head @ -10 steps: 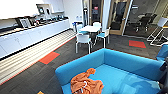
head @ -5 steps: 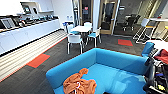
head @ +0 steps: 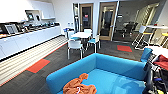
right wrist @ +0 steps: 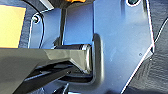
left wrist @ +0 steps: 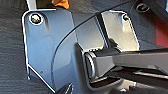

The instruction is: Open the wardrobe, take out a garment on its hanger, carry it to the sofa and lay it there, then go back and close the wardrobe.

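Observation:
The bright blue sofa [head: 117,67] stands right in front of me in the head view, its low back toward the room. The orange garment [head: 76,86] lies crumpled on the seat at its left end. The white hook of the hanger [head: 78,89] pokes out of the cloth. Both wrist views look down past my own dark plates at dark carpet, and nothing hangs from either arm there.
A long white kitchen counter [head: 30,37] runs along the left wall. A white table with chairs [head: 81,35] stands beyond the sofa, before wooden doors [head: 108,21]. Red carpet patches [head: 37,65] mark the dark floor. Dark gear with a red item [head: 160,67] crowds the right edge.
The whole head picture has shifted a little, so the camera has moved. The garment stays lying on the sofa seat.

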Robot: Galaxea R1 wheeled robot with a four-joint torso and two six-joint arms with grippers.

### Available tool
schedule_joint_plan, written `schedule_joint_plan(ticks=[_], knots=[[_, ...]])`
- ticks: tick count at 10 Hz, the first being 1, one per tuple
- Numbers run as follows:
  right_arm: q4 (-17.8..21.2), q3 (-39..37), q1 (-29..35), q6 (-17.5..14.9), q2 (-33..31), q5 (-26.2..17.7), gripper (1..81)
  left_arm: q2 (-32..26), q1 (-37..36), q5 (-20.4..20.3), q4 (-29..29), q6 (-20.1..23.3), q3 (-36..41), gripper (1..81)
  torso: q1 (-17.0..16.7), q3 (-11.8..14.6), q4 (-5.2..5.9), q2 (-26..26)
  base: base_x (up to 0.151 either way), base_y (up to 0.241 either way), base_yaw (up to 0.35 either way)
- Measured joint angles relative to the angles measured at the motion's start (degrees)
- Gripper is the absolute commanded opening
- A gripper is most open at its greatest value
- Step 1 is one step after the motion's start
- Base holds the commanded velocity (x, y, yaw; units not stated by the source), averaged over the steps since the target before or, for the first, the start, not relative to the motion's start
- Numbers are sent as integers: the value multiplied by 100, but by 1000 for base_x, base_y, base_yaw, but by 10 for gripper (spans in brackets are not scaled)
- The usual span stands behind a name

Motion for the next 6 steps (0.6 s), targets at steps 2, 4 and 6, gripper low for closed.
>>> schedule_joint_plan(ticks=[2, 4, 6], knots=[[-5, -1, -55, 0, 0, -37, 811, 165, 76, 2, 0, -4, -98, 811, 0, 100, 0, -4, 0, 0, 0], [-5, -11, -59, 0, 0, -61, 811, 178, 83, 6, 0, -4, -107, 811, 0, 89, 0, -6, 0, 0, 0], [-5, -15, -59, 0, 4, -85, 811, 179, 63, 6, 0, -4, -108, 811, 0, 89, 0, -6, 0, 0, 0]])
